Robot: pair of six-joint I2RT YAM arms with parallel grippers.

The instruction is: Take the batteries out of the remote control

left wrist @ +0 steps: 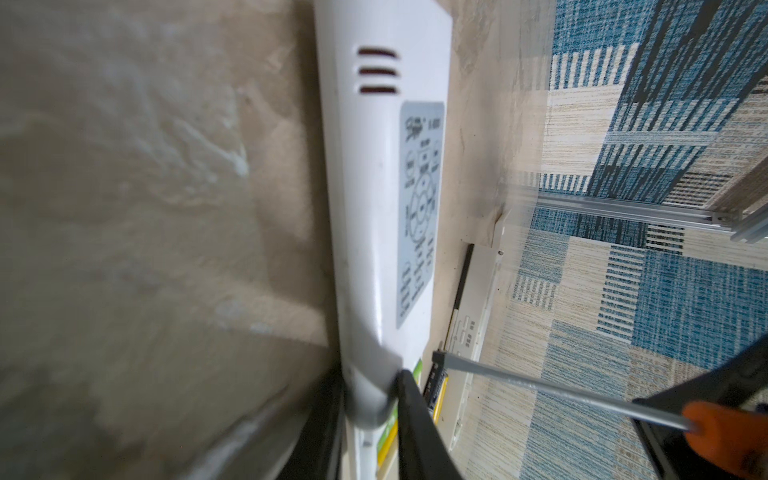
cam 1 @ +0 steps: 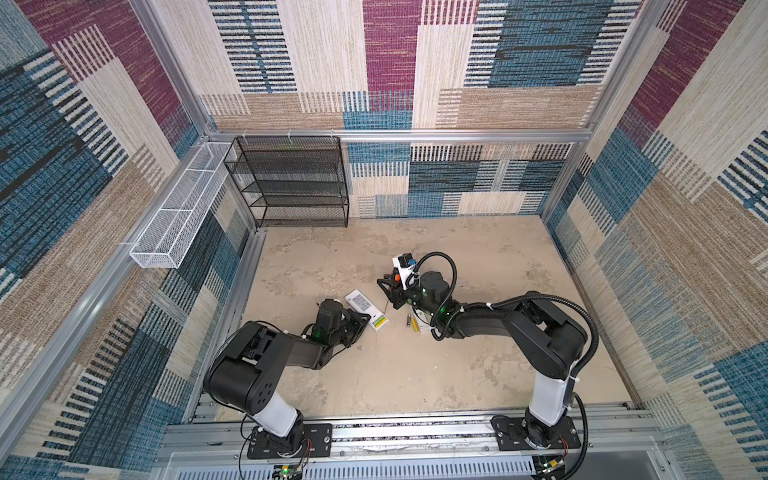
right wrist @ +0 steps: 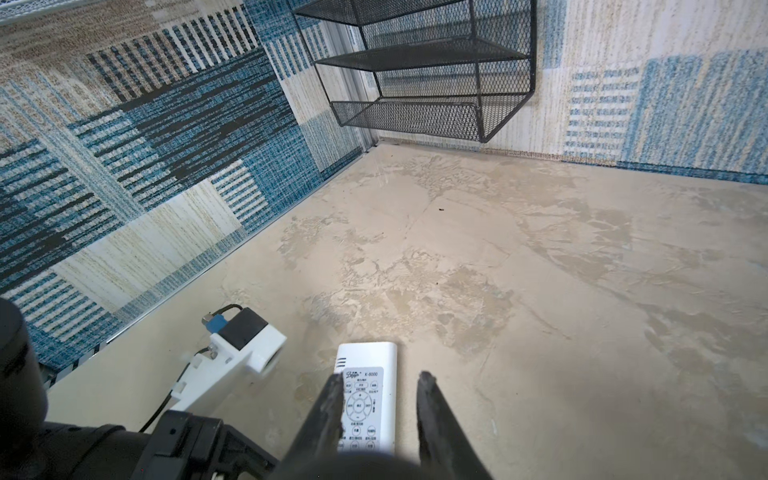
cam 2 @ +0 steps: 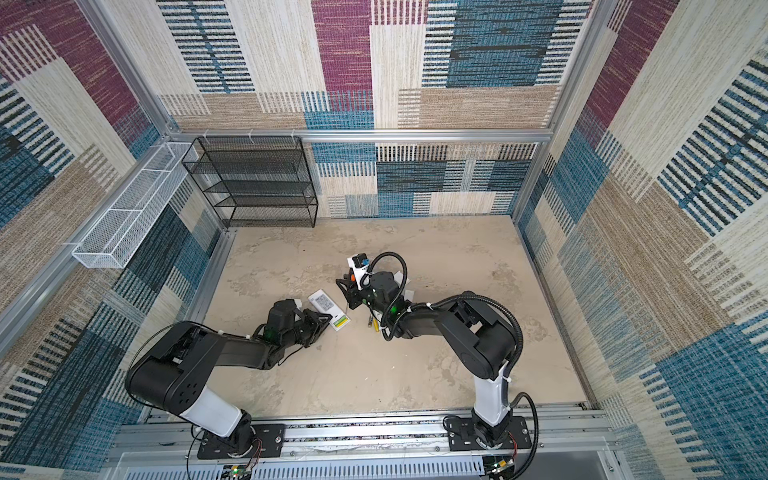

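The white remote control (cam 1: 360, 302) (cam 2: 323, 301) (right wrist: 370, 395) lies face up on the table. Its near end is uncovered, and yellow-green batteries (cam 1: 379, 321) (cam 2: 340, 321) (left wrist: 417, 369) sit inside. My left gripper (cam 1: 365, 322) (left wrist: 370, 386) is shut on that end of the remote control (left wrist: 374, 208). My right gripper (cam 1: 388, 291) (right wrist: 380, 376) hovers just right of the remote, shut on the handle of an orange-and-black screwdriver (cam 1: 397, 276) (left wrist: 540, 384). The screwdriver's tip points down beside the compartment. A yellow battery (cam 1: 415, 323) (cam 2: 375, 324) and a dark battery (cam 1: 408, 320) lie loose on the table.
A white cover (cam 1: 424, 329) (left wrist: 473, 299) lies partly under the right arm, next to the loose batteries. A black mesh shelf (cam 1: 291, 183) (right wrist: 428, 62) stands at the back left. A white wire basket (cam 1: 183, 208) hangs on the left wall.
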